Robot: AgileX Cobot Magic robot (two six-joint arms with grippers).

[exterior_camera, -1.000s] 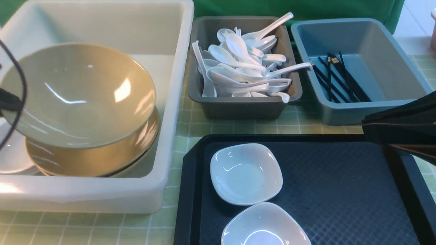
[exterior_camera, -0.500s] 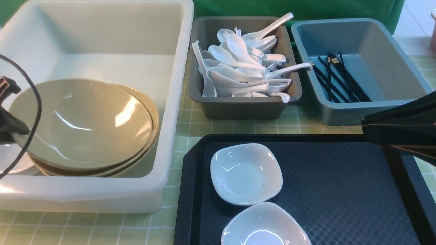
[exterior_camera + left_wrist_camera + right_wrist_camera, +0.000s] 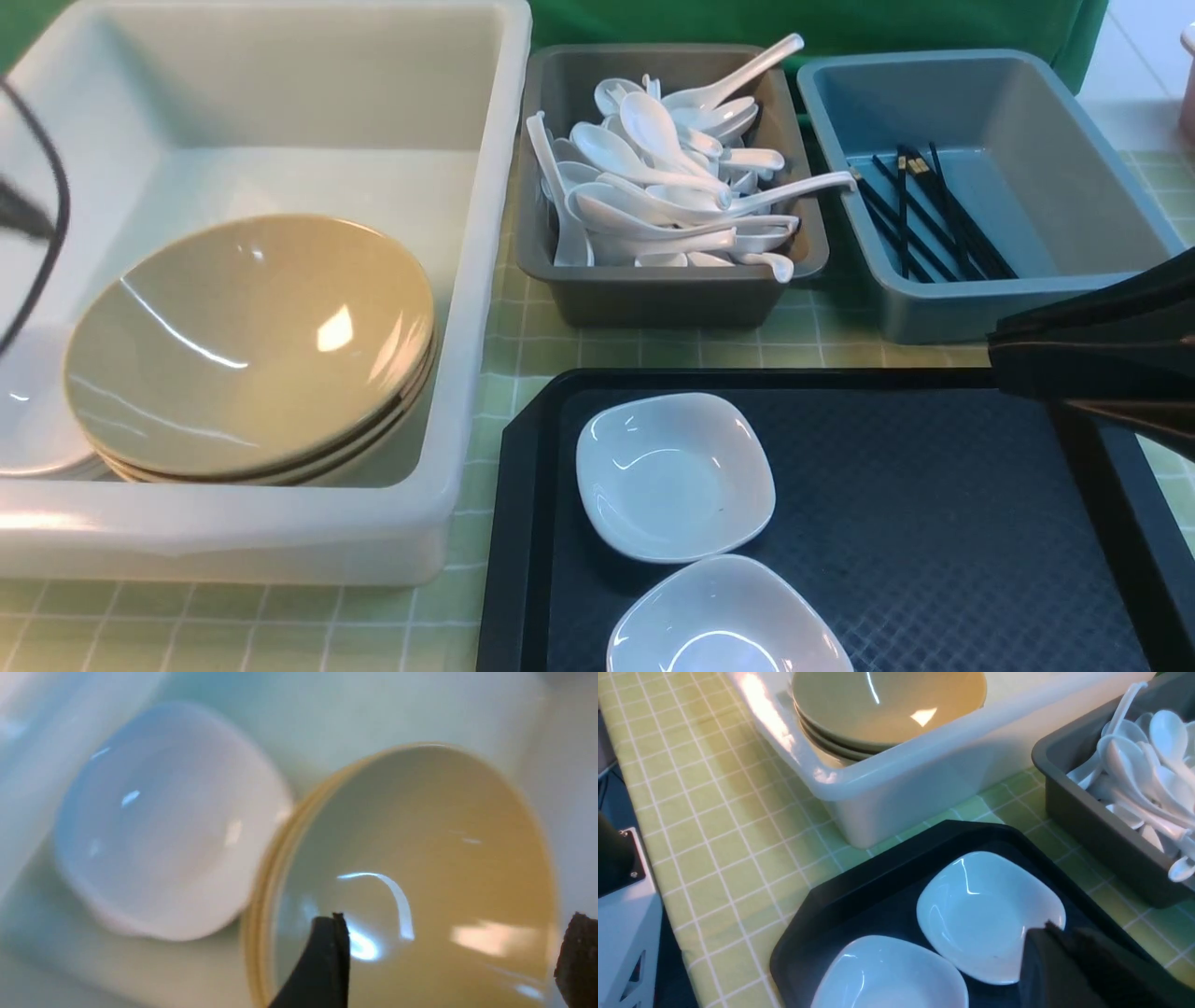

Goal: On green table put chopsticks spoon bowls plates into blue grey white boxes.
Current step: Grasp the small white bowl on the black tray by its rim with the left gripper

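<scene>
Shifted and settled since the earlier frame: top tan bowl (image 3: pixel 247 345), now resting tilted on the stack in the white box (image 3: pixel 233 523), beside white plates (image 3: pixel 173 816). Left gripper (image 3: pixel 448 956) wide open over the bowl, empty, off the rim. Probably plates next: far plate (image 3: pixel 675 476) and near plate (image 3: pixel 728 621) on the black tray (image 3: pixel 915 523), rims touching. From right gripper (image 3: pixel 1008 345), both to the left and back toward the robot — no clear long axis, right arm nearest. Right fingertips bunched close, nothing visible in grip; can't tell if fully closed. Count: two plates on tray, at least three bowls stacked, boxed plates uncountable. Further out, grey box (image 3: pixel 667 303) with spoons (image 3: pixel 653 196), too heaped to count; blue box (image 3: pixel 1036 289) with several chopsticks (image 3: pixel 952 219), overlapped — no exact number.
</scene>
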